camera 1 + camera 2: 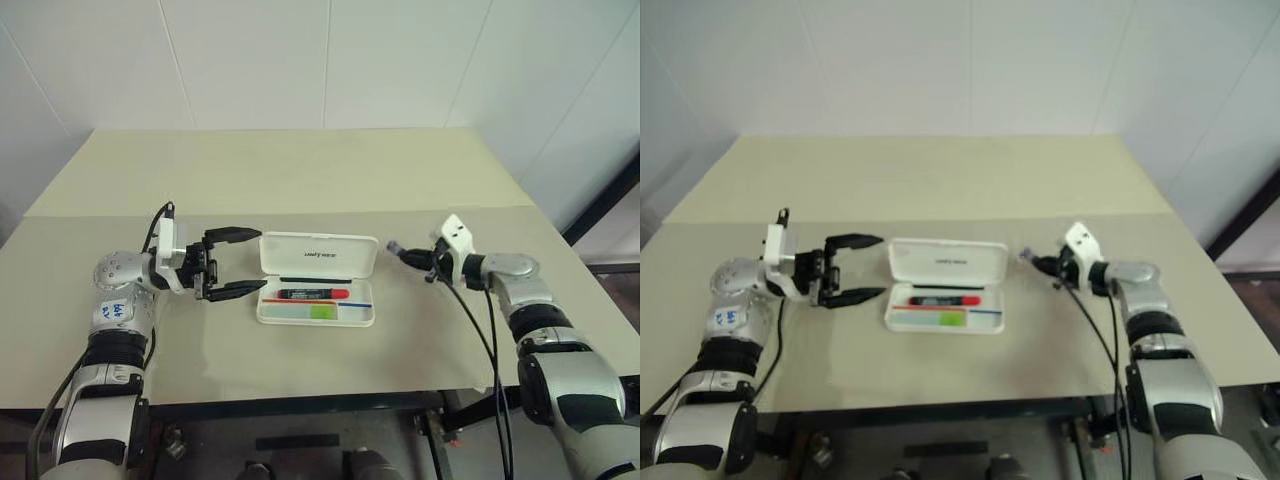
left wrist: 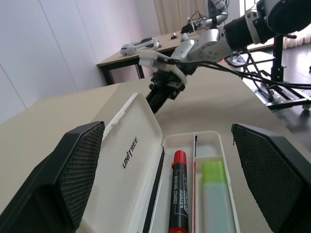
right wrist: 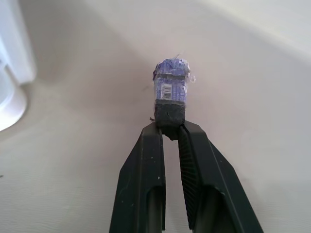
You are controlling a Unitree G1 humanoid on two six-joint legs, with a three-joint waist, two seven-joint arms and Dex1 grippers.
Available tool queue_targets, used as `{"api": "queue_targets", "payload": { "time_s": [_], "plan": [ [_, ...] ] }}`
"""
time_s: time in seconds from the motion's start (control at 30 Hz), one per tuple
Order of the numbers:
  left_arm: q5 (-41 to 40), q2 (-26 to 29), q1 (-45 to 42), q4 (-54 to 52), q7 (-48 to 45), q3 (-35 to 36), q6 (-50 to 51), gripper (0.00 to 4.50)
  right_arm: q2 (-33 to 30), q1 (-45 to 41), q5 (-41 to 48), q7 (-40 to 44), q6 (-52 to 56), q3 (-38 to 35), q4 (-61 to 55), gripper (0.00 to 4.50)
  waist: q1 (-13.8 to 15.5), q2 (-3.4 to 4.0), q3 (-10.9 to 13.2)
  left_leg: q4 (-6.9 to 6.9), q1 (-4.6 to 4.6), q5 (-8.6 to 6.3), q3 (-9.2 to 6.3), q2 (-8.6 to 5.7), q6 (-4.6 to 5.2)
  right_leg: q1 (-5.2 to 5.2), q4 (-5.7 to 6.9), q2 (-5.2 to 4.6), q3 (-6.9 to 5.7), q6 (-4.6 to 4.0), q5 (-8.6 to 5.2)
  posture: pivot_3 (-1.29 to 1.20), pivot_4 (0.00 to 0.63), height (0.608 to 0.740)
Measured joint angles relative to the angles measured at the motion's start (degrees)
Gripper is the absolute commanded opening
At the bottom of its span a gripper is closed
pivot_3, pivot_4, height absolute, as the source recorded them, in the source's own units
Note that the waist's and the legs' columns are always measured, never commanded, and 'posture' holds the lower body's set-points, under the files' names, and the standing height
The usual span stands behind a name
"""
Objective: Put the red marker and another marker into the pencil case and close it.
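The white pencil case (image 1: 318, 252) lies open mid-table, lid tilted back. In its tray lie the red marker (image 1: 313, 294) and, in the front compartment, the light-green marker (image 1: 322, 312); the left wrist view shows them side by side, the red marker (image 2: 179, 194) next to the green marker (image 2: 215, 199). My left gripper (image 1: 258, 259) is open just left of the case, its fingers pointing at it with nothing between them. To the right of the case, above the table, my right gripper (image 1: 402, 254) is shut on a small purple-and-black cap-like piece (image 3: 171, 92).
The beige table (image 1: 300, 180) runs far back to a white wall. Its front edge lies just below the case, and its right edge passes close behind my right arm. Black cables hang from the right wrist.
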Motion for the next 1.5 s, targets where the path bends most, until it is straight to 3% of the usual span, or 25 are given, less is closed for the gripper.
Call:
{"api": "queue_targets", "payload": {
  "time_s": [0.27,0.43,0.67,0.77,1.03,1.23,1.5],
  "plan": [
    [-0.26,-1.46,-1.90,1.89,-0.08,-0.34,0.32,4.50,-3.97,4.88,2.49,1.30,5.38,-0.10,-20.41,0.14,0.00,0.13,0.08,-0.01,0.00,-0.01,0.01,0.00,-0.01,-0.03,0.01,0.06,0.01,-0.01,-0.01,0.00,0.150,0.740],
    [-1.40,-0.27,-2.16,3.68,-0.09,-0.85,0.71,4.50,-8.34,8.72,6.26,3.10,16.00,-0.14,-39.40,0.14,0.44,0.14,0.11,-0.04,-0.04,-0.02,-0.02,0.04,-0.02,-0.07,-0.02,0.08,-0.01,-0.02,-0.02,0.00,0.150,0.740],
    [-3.43,5.60,-2.16,4.42,-0.09,-7.75,2.20,4.50,-11.01,19.11,19.86,6.46,38.01,0.54,-71.61,0.14,1.41,0.14,0.11,-0.10,-0.11,-0.03,-0.04,0.11,-0.03,-0.18,-0.03,0.05,-0.02,-0.08,-0.06,0.00,0.150,0.740],
    [-3.75,7.43,-2.17,6.53,-0.09,-10.01,2.06,4.50,-11.76,23.26,22.71,6.47,43.04,2.21,-78.63,0.14,1.61,0.11,0.13,-0.06,-0.15,-0.04,-0.01,0.10,0.00,-0.18,-0.07,-0.05,-0.02,-0.11,-0.07,0.00,0.150,0.740],
    [-4.67,9.15,-3.99,11.34,-0.09,-13.91,-0.42,4.50,-10.02,27.59,21.10,4.83,43.37,10.00,-77.89,0.14,1.62,0.05,0.16,-0.04,-0.32,-0.05,0.05,0.03,0.04,-0.43,-0.04,0.03,-0.01,-0.15,-0.09,0.00,0.150,0.740],
    [-4.80,9.19,-4.33,12.62,-0.09,-14.14,-1.50,4.50,-7.40,25.15,16.96,6.56,37.40,15.04,-65.41,0.14,1.53,0.05,0.16,0.06,-0.74,-0.05,0.03,0.02,0.03,-0.87,0.06,0.10,-0.04,-0.15,-0.09,0.00,0.150,0.740],
    [-5.07,9.03,-3.73,11.80,-0.09,-13.89,-1.70,4.50,-6.49,19.82,13.35,10.93,31.17,16.51,-54.03,0.14,1.65,0.05,0.16,0.16,-0.89,-0.05,-0.06,0.00,0.03,-0.92,0.08,0.07,-0.14,-0.14,-0.08,0.00,0.150,0.740]
  ]
}}
